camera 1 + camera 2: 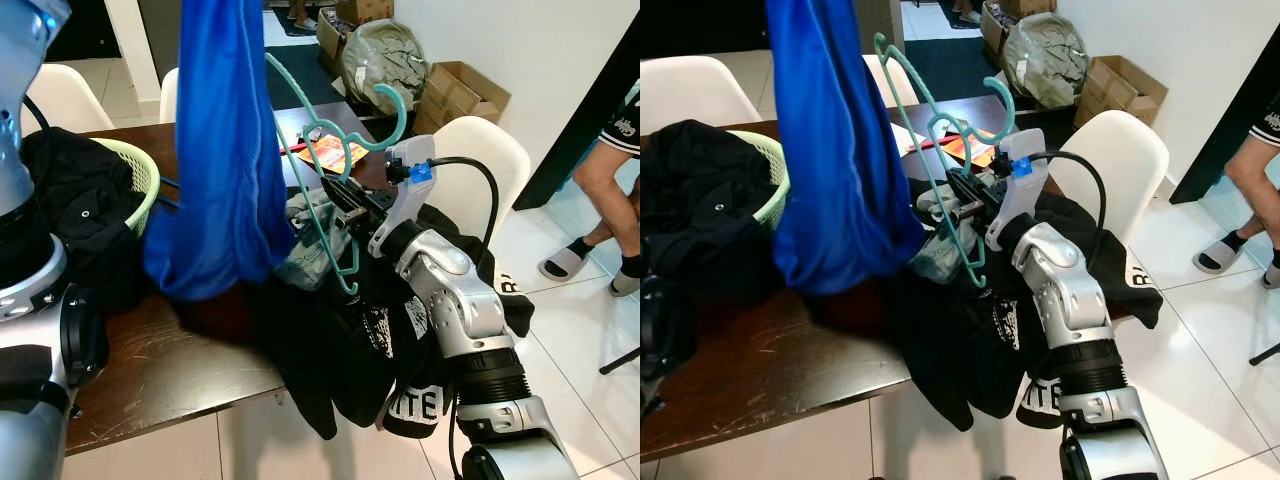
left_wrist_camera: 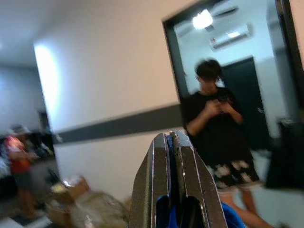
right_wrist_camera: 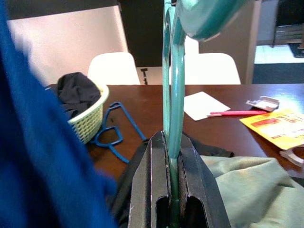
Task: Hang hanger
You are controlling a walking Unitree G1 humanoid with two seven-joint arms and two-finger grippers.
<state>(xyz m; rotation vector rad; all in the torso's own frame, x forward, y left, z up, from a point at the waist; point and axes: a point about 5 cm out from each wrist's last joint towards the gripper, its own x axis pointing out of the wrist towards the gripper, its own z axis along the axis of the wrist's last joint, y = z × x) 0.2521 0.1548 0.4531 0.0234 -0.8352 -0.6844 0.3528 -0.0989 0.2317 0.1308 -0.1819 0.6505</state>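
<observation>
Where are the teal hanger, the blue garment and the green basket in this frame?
teal hanger (image 1: 385, 118): left eye view, on its curved hook.
blue garment (image 1: 215, 150): left eye view, middle of the hanging cloth.
green basket (image 1: 143, 176): left eye view, on its woven rim.

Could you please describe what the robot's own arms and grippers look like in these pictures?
Both arms are silver metal with rounded joint housings and black ribbed collars. The right arm carries a white wrist block with a small blue part, and a black cable loops from it. The right gripper and left gripper each have two long black fingers, flat-sided and tapering toward the tips. The left arm has a black round joint cap.
</observation>
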